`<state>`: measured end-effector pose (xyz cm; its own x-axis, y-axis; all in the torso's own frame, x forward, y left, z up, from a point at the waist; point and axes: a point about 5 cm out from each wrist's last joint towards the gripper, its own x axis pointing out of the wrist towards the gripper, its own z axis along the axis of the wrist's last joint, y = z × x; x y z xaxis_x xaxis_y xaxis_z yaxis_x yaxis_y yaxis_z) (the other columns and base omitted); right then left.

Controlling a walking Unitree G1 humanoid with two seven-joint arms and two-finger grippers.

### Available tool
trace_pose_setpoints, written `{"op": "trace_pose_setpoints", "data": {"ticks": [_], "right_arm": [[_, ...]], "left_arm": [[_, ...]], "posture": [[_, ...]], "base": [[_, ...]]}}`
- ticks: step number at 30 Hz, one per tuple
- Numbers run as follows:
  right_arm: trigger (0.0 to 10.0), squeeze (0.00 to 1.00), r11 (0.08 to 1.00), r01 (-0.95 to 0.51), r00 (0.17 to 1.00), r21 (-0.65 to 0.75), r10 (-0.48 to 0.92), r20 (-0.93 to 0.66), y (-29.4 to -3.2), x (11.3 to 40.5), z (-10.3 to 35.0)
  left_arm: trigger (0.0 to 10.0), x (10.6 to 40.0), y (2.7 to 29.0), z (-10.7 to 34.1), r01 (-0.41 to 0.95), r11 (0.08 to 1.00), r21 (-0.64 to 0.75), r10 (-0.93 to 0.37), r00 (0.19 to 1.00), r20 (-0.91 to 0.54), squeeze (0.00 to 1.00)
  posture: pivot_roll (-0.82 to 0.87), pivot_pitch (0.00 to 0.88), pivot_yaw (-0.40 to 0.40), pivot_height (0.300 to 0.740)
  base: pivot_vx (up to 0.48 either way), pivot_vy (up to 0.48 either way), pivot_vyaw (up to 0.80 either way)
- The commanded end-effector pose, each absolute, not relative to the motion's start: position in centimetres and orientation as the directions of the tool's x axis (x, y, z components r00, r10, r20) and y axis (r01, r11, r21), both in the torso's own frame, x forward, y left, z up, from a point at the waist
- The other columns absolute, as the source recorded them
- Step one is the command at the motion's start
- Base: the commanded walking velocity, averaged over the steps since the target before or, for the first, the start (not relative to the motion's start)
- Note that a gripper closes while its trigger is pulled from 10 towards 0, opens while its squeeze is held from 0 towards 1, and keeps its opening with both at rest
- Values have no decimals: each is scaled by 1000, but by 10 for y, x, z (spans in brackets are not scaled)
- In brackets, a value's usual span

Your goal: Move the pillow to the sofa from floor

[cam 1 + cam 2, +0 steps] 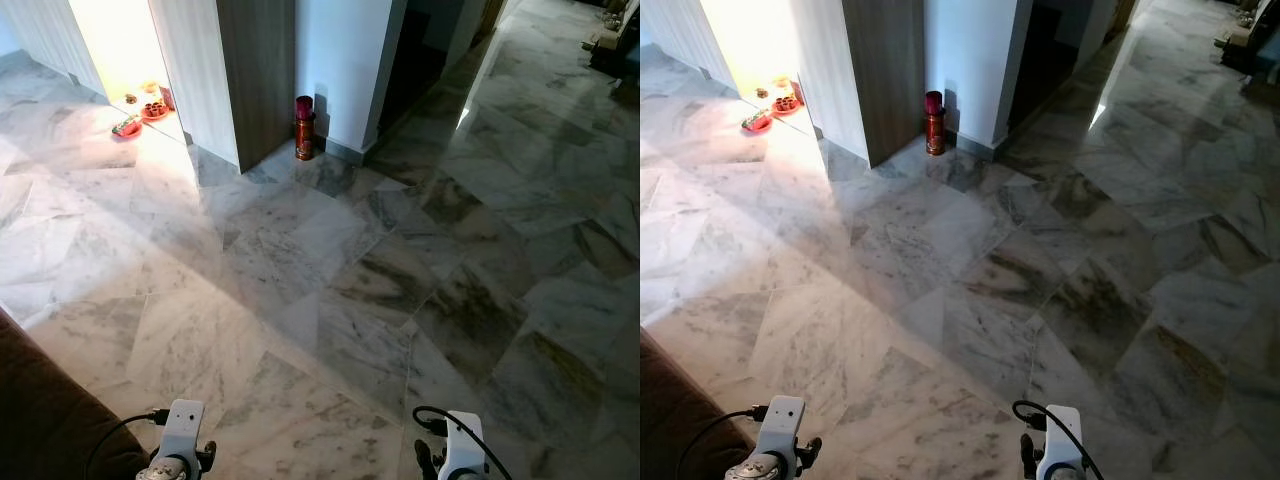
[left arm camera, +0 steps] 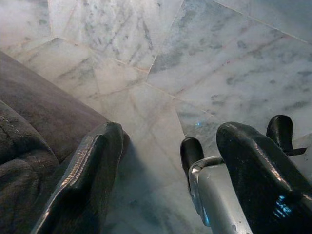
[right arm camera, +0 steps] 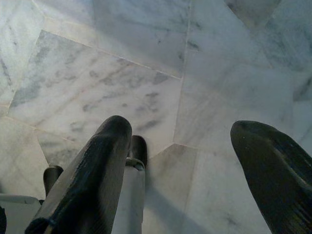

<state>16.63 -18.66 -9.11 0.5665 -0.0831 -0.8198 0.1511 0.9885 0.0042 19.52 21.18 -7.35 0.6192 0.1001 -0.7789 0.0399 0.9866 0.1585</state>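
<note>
Marble floor (image 1: pixel 330 280), grey-white veined tiles, takes up most of the scene and runs far right into a corridor. Far left, a bright sunlit patch of floor by a pale wall (image 1: pixel 195 60); next to it a dark wood panel (image 1: pixel 258 70), then a white wall section (image 1: pixel 345 65) with a dark doorway (image 1: pixel 415 55) to its right. Near left corner: dark brown sofa (image 1: pixel 45 420), its edge also in the left wrist view (image 2: pixel 44 122) as brownish-grey upholstery meeting the floor. No pillow can be made out on the floor or the sofa, so its place cannot be told. Far right top corner, some dark furniture (image 1: pixel 610 40), too small to identify.

Both arms are low at the near edge, wrists white-silver with black cables. Left gripper (image 2: pixel 168 161) hangs over the floor just beside the sofa edge, fingers (image 2: pixel 83 180) spread wide, holding nothing. Right gripper (image 3: pixel 180 165) hangs over bare tiles, fingers (image 3: pixel 92 175) also wide apart, empty. The grippers' black fingers show in the wrist views.

Smaller: a dark red cylindrical flask (image 1: pixel 304 127) stands upright on the floor at the corner between wood panel and white wall. Far left in the sunlit patch, small red dishes (image 1: pixel 140 115) with items on the floor, possibly offerings, too small to tell.
</note>
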Motion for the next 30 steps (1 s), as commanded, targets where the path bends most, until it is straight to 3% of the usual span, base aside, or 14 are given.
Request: {"op": "trace_pose_setpoints", "data": {"ticks": [1, 7, 30], "right_arm": [[10000, 0, 988, 154, 550, -10, -94, -830, -190, 161, -93], [10000, 0, 989, 150, 562, 4, -82, -823, -189, 163, -92], [10000, 0, 986, 167, 568, 6, -91, -818, -190, 163, -92]], "left_arm": [[10000, 191, 210, -77, 56, 984, 168, 102, 594, -798, 0], [10000, 191, 211, -77, 67, 983, 171, 99, 591, -800, 0], [10000, 191, 210, -77, 72, 983, 171, 97, 589, -803, 0]], "posture": [[98, 58, -59, 740], [98, 59, -58, 740], [96, 59, -59, 740]], "base": [[240, 0, 0], [241, 0, 400], [249, 0, 74]]}}
